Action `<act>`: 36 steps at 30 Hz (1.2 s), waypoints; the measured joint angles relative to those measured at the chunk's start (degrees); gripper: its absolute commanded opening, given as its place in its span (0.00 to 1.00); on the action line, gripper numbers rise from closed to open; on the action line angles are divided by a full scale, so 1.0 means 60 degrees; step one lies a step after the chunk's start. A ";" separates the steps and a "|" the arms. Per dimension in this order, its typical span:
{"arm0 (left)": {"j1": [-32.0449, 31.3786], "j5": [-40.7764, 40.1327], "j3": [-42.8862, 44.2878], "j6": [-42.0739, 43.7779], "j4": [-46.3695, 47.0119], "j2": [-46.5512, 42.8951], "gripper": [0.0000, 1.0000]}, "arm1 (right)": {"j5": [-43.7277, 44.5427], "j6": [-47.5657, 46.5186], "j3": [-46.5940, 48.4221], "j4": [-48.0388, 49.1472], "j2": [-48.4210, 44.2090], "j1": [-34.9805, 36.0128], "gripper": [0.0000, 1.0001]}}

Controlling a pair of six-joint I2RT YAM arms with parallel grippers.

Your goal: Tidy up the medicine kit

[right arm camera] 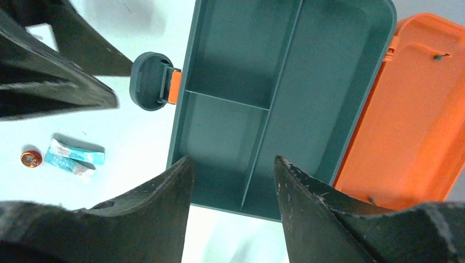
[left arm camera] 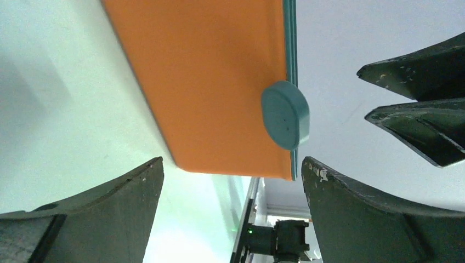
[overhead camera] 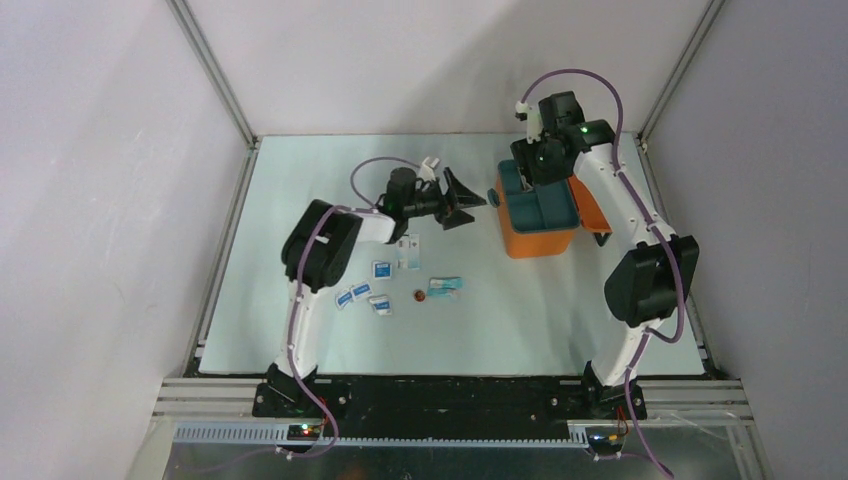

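Medicine kit (overhead camera: 537, 240) — print on packets (overhead camera: 381, 268) illegible

Overhead, the right gripper (overhead camera: 541, 172) hides the far end of the medicine kit (overhead camera: 535, 238). Left of the kit, the packets (overhead camera: 381, 268) are too small to read (likewise the red dot (overhead camera: 419, 295)). Its lid (right arm camera: 422, 109) runs off the right wrist view.

The left gripper's (left arm camera: 230, 164) jaws stood wide apart, facing the kit's (left arm camera: 208, 82) orange wall and teal latch (left arm camera: 285, 115).
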 measured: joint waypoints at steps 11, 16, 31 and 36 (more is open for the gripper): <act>0.1421 -0.1504 0.0299 0.4962 -0.5482 -0.4003 1.00 | -0.0634 -0.0280 0.0656 -0.0055 0.0452 0.0000 0.61; 0.1606 -0.2860 0.1224 0.7140 -0.8014 -0.4823 0.96 | -0.1224 -0.0568 0.1202 -0.0146 0.0816 0.0055 0.61; 0.3260 -0.3719 0.0852 0.8593 -1.0375 -0.4113 0.72 | -0.3359 -0.1836 0.4277 -0.0707 0.3541 0.1698 0.55; 0.3337 -0.2845 -0.0149 0.9158 -1.0612 -0.4513 0.55 | -0.4688 -0.2160 0.4401 -0.1133 0.4011 0.2022 0.55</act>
